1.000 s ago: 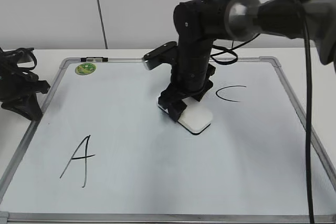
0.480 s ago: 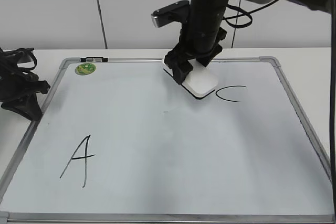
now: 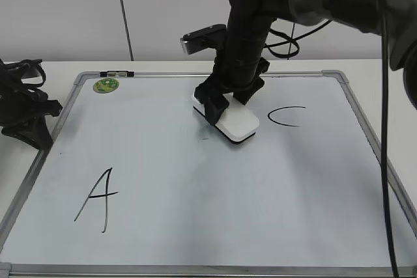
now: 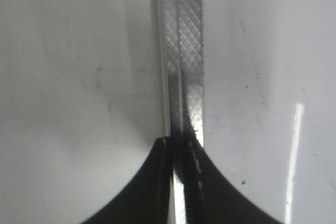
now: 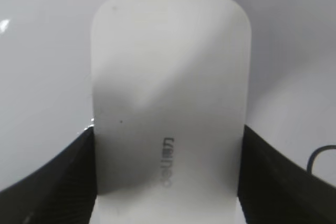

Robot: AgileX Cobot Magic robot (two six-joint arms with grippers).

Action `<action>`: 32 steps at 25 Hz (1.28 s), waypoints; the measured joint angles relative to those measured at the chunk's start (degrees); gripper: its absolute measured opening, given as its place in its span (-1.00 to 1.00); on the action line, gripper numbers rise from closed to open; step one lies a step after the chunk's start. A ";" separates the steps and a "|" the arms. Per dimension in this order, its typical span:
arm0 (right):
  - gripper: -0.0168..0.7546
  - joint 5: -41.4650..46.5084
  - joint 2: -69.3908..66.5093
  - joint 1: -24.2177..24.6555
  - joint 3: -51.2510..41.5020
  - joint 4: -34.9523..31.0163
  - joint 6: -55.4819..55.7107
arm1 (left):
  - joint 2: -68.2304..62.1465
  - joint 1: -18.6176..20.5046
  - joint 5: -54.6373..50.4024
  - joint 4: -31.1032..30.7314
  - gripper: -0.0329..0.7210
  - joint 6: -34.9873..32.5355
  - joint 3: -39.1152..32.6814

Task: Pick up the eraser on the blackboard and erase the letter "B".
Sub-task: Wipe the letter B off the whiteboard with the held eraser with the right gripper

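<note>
Since half a second ago your right pincer (image 3: 225, 114) has swung the eraser (image 3: 236, 125) from up near the far edge of the blackboard (image 3: 195, 226), right beside the "C" (image 3: 287, 116), back toward the middle and a bit to the left. A second ago it sat lower still, so you're going back and forth over the same patch. That pincer is clamped on the eraser; in the right wrist view the white block (image 5: 169, 103) sits squeezed between both dark fingers (image 5: 47, 182), grey lettering facing up. The eraser is flat on the board surface, roughly mid-bench toward the far edge, with the "C" now just to its right. I can't spot any "B" strokes on the board, just a tiny speck left of the eraser. The "A" (image 3: 96, 200) is down near the front-left corner, and the green sticker (image 3: 105, 85) is in the far-left corner. Your left pincer (image 4: 181, 145) is parked at the board's left frame (image 4: 184, 51), tips drawn together over the metal strip.
</note>
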State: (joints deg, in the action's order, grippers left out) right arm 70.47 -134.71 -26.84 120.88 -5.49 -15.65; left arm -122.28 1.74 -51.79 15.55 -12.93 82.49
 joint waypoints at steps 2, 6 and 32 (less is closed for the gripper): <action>0.47 0.00 -1.48 -0.12 0.00 0.00 -0.21 | 0.00 0.00 0.00 0.00 -0.88 0.00 0.00; 0.47 -0.12 -3.08 -0.12 0.00 -0.69 -0.33 | 0.00 0.00 -0.10 0.00 -0.88 0.00 0.00; 0.47 -6.50 -5.47 -13.27 0.73 0.20 -2.71 | 0.00 0.00 0.00 -0.12 -0.88 0.00 0.00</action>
State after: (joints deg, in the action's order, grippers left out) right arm 63.96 -140.17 -40.11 121.62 -5.29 -18.36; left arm -122.28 1.74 -51.79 15.43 -12.93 82.49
